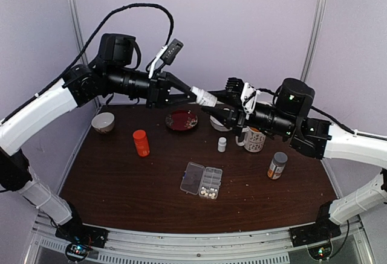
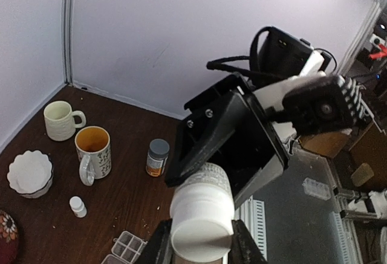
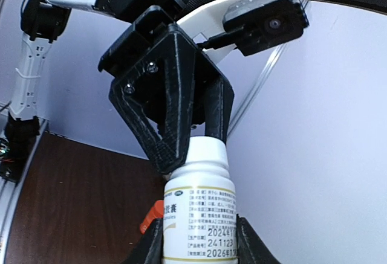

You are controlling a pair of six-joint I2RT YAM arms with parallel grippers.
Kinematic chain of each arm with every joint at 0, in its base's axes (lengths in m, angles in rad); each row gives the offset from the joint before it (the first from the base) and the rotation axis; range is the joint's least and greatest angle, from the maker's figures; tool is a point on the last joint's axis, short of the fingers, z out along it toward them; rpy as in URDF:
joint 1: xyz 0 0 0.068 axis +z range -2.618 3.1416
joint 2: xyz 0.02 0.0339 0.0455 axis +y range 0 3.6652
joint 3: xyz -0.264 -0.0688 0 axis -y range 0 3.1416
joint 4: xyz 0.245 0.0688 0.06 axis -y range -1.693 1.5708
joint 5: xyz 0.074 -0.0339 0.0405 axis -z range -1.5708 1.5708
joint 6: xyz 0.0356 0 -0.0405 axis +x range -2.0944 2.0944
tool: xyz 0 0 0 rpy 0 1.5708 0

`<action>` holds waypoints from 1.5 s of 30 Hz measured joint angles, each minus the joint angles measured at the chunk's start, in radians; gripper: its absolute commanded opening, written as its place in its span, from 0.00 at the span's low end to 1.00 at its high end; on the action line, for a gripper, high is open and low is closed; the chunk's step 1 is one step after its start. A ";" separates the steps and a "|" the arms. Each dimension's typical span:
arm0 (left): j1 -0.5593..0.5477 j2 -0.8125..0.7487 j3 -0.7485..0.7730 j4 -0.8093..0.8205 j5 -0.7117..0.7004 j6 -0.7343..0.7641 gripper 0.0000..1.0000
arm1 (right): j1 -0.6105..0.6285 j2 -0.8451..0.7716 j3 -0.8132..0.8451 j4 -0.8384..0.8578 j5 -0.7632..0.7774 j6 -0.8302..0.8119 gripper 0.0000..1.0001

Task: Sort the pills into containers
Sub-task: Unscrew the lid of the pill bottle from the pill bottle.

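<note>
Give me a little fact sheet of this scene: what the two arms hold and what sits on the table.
White pill bottle: held in mid-air between both arms
Left pincer: closed on its cap
Right pincer: closed on its labelled body
Pill box: open on the table, lid flat
Pills: a few pale ones in its cells
Also on table: orange bottle, small white bottle, grey-capped bottle, patterned mug, red plate

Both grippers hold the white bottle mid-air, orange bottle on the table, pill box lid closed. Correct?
Not quite: the pill box is open. The top external view shows its clear lid folded flat to the left and pills in the cells. The rest holds: left gripper and right gripper both hold the white bottle mid-air, and the orange bottle is on the table.
</note>
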 measured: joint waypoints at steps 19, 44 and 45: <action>0.030 0.108 0.055 0.072 -0.071 -0.928 0.03 | 0.054 0.103 -0.180 0.491 0.431 -0.544 0.00; 0.040 0.046 -0.040 0.074 -0.060 -1.009 0.04 | 0.071 0.103 -0.246 0.562 0.421 -0.565 0.00; 0.045 0.036 -0.042 0.068 -0.068 -1.007 0.04 | 0.071 0.101 -0.253 0.561 0.422 -0.565 0.00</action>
